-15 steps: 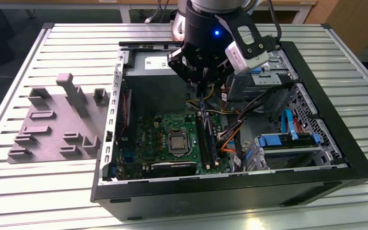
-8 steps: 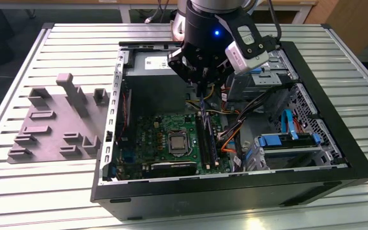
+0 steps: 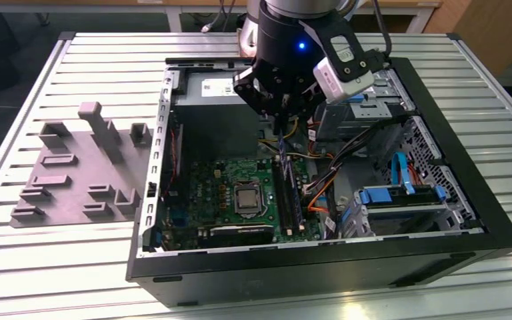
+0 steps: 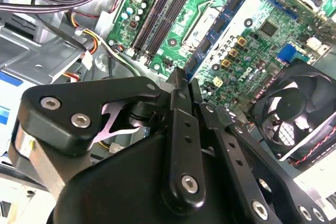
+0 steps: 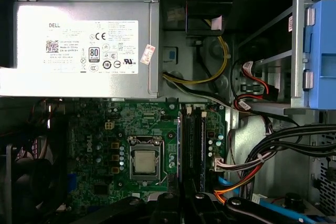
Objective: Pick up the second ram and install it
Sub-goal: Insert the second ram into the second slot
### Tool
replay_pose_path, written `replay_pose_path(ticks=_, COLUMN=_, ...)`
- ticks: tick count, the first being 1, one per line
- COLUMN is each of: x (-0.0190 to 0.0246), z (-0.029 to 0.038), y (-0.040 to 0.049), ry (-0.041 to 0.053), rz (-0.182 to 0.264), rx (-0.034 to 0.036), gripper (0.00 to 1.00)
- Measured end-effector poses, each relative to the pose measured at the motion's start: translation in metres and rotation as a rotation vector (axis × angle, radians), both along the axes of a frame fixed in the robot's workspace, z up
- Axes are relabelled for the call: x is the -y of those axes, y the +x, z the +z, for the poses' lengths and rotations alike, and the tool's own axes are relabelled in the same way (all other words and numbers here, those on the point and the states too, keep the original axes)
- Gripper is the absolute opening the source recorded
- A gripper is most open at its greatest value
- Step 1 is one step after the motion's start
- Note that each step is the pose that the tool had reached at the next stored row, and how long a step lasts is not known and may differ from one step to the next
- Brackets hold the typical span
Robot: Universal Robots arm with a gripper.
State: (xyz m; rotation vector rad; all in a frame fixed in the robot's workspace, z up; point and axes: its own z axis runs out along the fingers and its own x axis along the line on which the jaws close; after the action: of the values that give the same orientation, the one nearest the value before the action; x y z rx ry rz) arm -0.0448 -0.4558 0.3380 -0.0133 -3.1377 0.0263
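My gripper (image 3: pixel 281 125) hangs inside the open computer case (image 3: pixel 469 200), above the far end of the motherboard (image 3: pixel 225 190). In the second wrist view its fingers (image 4: pixel 178 103) are closed on a thin stick. The long black memory slots (image 3: pixel 288 197) lie right of the CPU socket (image 3: pixel 248 198), below and nearer than the fingertips. The slim dark stick hangs on edge above those slots (image 5: pixel 202 148); I cannot tell whether it is the second ram. In the second wrist view the slots (image 4: pixel 163 9) lie beyond the fingertips.
The power supply (image 5: pixel 79 45) fills the far left corner of the case. Bundled cables (image 3: pixel 323 180) and blue drive caddies (image 3: pixel 399 197) crowd the exterior view's right. A fan (image 4: pixel 294 114) sits by the board. A grey parts fixture (image 3: pixel 78 173) lies on the slatted table outside the case.
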Motion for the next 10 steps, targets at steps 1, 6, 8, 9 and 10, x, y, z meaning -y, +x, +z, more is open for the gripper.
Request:
replay_pose_path(ticks=1, x=0.0000, z=0.0000, y=0.0000, ry=0.0000, rz=0.000, rx=0.0000, gripper=0.14)
replay_pose_path(ticks=6, x=0.0004, z=-0.0070, y=0.0000, ry=0.0009, rz=0.007, rx=-0.0012, gripper=0.14)
replay_pose_path(ticks=8, x=0.0016, z=-0.0107, y=0.0000, ry=0.0010, rz=0.011, rx=-0.0030, gripper=0.14)
replay_pose_path(ticks=9, x=0.0020, z=-0.0125, y=-0.0001, ry=0.0011, rz=0.011, rx=-0.0038, gripper=0.14)
replay_pose_path(ticks=10, x=0.0023, z=-0.0143, y=-0.0001, ry=0.0010, rz=0.011, rx=-0.0042, gripper=0.14)
